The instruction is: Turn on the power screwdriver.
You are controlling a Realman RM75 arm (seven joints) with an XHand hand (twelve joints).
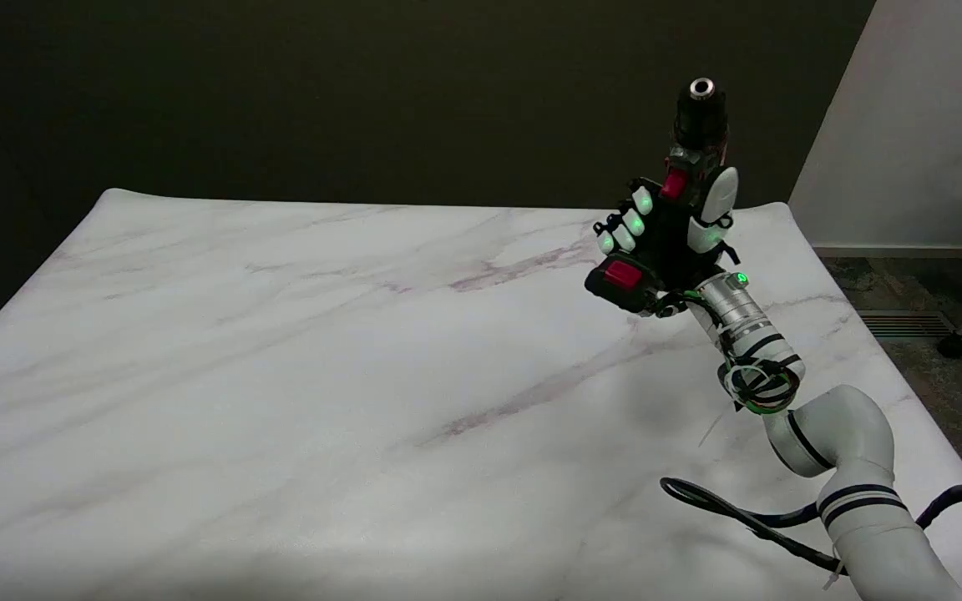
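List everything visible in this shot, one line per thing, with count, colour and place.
power screwdriver: one, black with red parts, held above the table's far right, chuck pointing up.
table: one, white marble pattern with faint purple veins, filling most of the view.
cable: one, black, lying on the table at lower right beside the arm.
wall panel: one, white, upper right behind the table.
right arm: one, white with black bands, reaching in from lower right.
right hand: one, black and white, gripping the screwdriver's handle.
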